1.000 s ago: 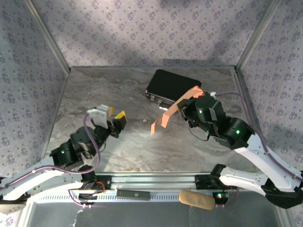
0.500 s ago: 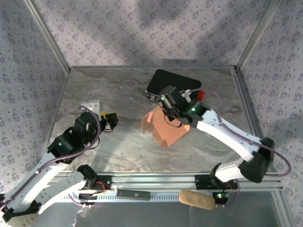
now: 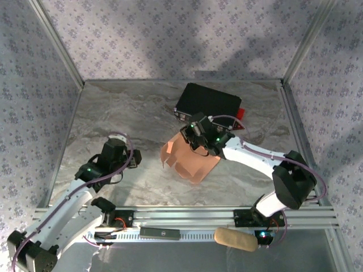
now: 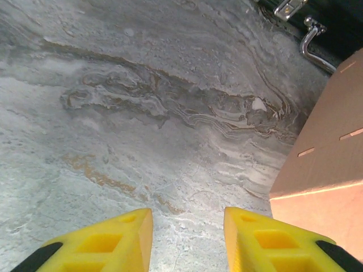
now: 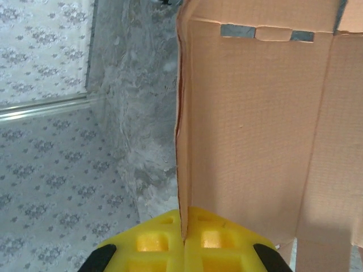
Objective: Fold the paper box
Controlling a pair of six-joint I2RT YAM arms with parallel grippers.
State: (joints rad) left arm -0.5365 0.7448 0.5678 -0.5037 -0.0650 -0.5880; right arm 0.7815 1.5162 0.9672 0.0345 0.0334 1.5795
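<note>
The right gripper [image 5: 182, 241] is closed on the paper box [image 5: 255, 113]; its yellow fingers [image 5: 150, 242] meet on one thin edge of the salmon-orange cardboard, and the sheet spreads out from there to the right in the right wrist view, with fold lines and two small slots near its far end; from above, this gripper [image 3: 198, 134] holds the far side of the sheet, which is raised, while the near part of the paper box [image 3: 191, 163] slopes down toward the table [image 3: 113, 113]; whether the near edge touches the table cannot be told for sure. The left gripper [image 4: 187, 226] is partly open; a moderate gap stands between its two yellow fingers and only the grey marbled table [image 4: 142, 102] shows in that gap, so it holds nothing; it points toward the paper box [image 4: 323, 170], which lies just to its right with three short slits and one crease visible. From above, the left gripper [image 3: 131, 160] is near the left side of the sheet but apart from it. The black case [image 3: 207, 102] sits just behind the sheet; its metal latch and handle show at the upper right in the left wrist view, beside the black case [image 4: 340, 25]; patterned walls [image 3: 170, 34] close the table on three sides.
</note>
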